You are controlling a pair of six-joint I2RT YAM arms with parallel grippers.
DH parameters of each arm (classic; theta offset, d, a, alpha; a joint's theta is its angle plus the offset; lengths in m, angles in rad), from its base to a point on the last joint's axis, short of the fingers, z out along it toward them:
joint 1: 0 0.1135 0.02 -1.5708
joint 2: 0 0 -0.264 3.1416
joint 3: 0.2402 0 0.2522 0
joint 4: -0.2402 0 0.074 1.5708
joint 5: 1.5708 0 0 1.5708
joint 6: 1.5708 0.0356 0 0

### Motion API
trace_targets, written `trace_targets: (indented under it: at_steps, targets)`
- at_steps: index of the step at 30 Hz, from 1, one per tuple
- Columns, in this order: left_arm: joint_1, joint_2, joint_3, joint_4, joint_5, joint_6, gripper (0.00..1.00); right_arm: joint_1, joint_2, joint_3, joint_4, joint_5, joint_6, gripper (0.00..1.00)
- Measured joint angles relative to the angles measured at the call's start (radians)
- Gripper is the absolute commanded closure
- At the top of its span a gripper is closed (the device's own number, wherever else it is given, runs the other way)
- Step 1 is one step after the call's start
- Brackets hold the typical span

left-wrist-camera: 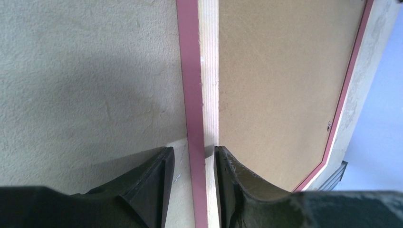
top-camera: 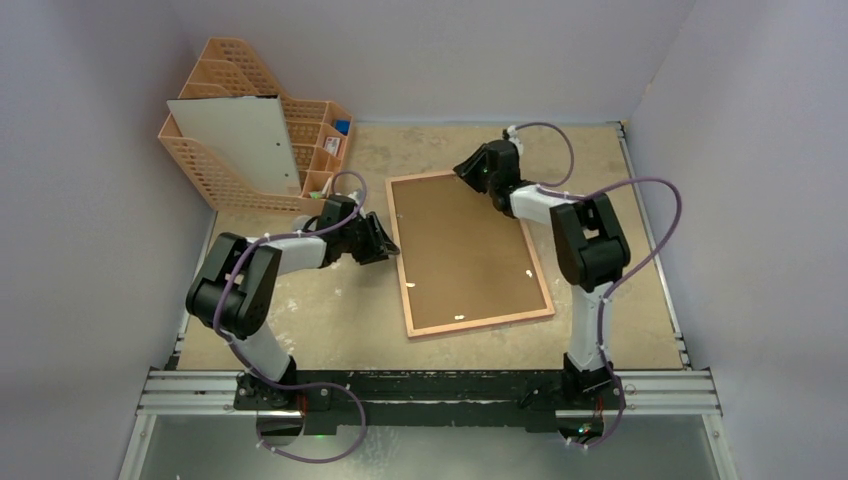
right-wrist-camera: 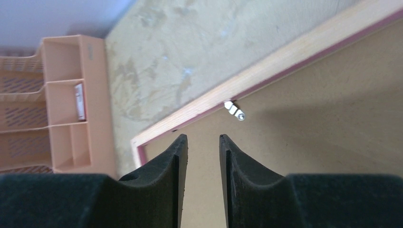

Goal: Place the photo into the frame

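Observation:
The frame [top-camera: 478,321] lies flat in the middle of the table with its pale wooden back up, and a brown backing board [top-camera: 465,250] fills it. My left gripper [top-camera: 386,241] is open and straddles the frame's left rail [left-wrist-camera: 190,71]. Its right finger [left-wrist-camera: 227,164] sits against the rail's inner side on the board [left-wrist-camera: 280,71], and its left finger stands apart on the table side. My right gripper [top-camera: 470,170] hovers open over the board [right-wrist-camera: 323,137] near the frame's far corner [right-wrist-camera: 285,54], holding nothing. The photo is hidden.
An orange mesh file rack [top-camera: 300,150] stands at the back left with a large white panel [top-camera: 240,140] leaning in it. A small metal clip [right-wrist-camera: 235,110] sits on the frame's inner edge just ahead of my right fingers. Walls close in left, back and right.

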Motion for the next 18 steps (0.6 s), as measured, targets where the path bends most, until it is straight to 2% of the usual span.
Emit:
trace_targets:
  at_steps: [9, 12, 18]
  targets:
    - [0.000, -0.020, 0.002, -0.028, 0.000, 0.021, 0.53, -0.109, -0.259, -0.010, -0.132, 0.022, -0.200, 0.57]
    - [0.000, -0.021, 0.002, -0.029, 0.007, 0.026, 0.52, -0.144, -0.272, -0.008, -0.192, 0.058, -0.295, 0.41]
    - [0.000, -0.021, 0.002, -0.026, 0.015, 0.028, 0.52, -0.146, -0.193, 0.058, -0.338, 0.084, -0.530, 0.34]
